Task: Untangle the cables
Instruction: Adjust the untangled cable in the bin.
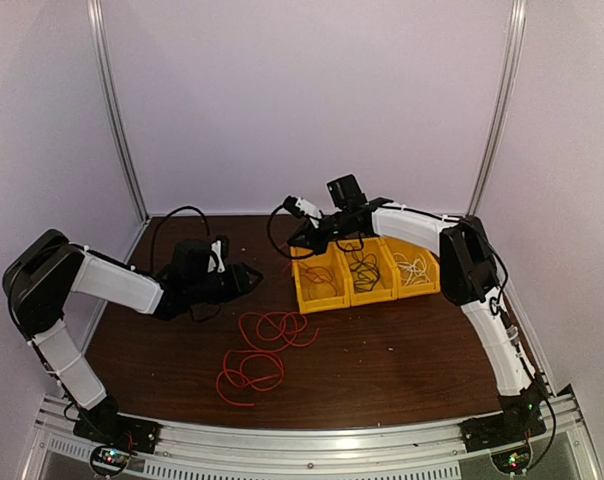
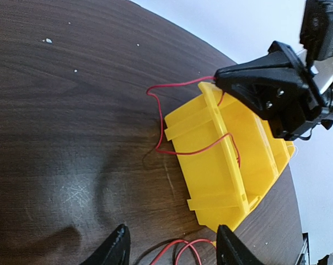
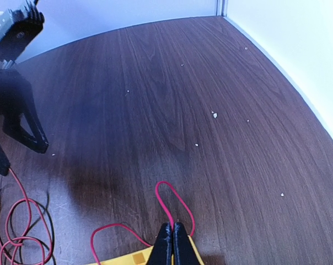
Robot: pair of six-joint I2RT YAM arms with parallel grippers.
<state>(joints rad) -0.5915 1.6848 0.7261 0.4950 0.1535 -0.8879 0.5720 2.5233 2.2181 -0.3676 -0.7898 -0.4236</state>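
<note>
The red cable (image 1: 272, 330) lies mostly in loops on the table (image 1: 402, 350) in the top view, with another red cable in the left yellow bin (image 1: 320, 297). The black cable (image 1: 364, 266) and white cable (image 1: 414, 268) sit in the bins beside it. From the left wrist, the left gripper (image 2: 172, 251) hangs open over a red loop. From the right wrist, the right gripper (image 3: 173, 243) is pinched on the red strand. It is best raised slowly, so the loops trail free without snagging the bin wall.
</note>
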